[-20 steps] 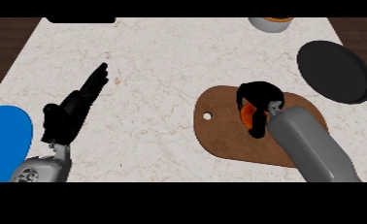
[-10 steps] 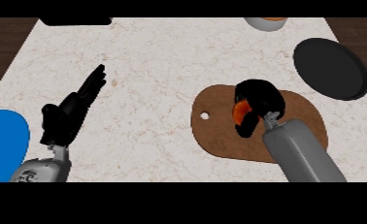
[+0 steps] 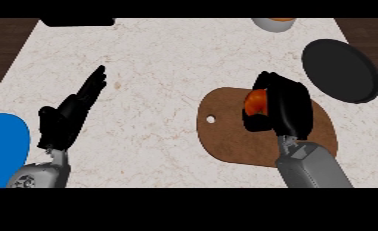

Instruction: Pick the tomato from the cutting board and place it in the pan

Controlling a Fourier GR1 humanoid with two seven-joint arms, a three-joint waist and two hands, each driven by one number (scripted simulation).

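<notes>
Change since earlier frame: right hand (image 3: 284,107) with tomato (image 3: 255,102) shifted slightly toward the board's upper part; forearm angled more upright.

Tomato: orange-red, enclosed by curled right-hand fingers, over the cutting board (image 3: 229,137); only its left face shows. Whether it is lifted clear of the board cannot be told from this view.

Cutting board: brown, rounded, hanging hole at left end; partly covered by hand and grey forearm.

Pan (image 3: 339,70): black, round, up and to the right of the board, near but apart from the hand; handle not made out.

Left hand (image 3: 70,112): at view's left, fingers straight, resting.

Progress: grasp appears made; carry to pan and release remain.

Other: blue object (image 3: 11,145), cut off at left edge; bowl (image 3: 273,23), cut off at top.
</notes>
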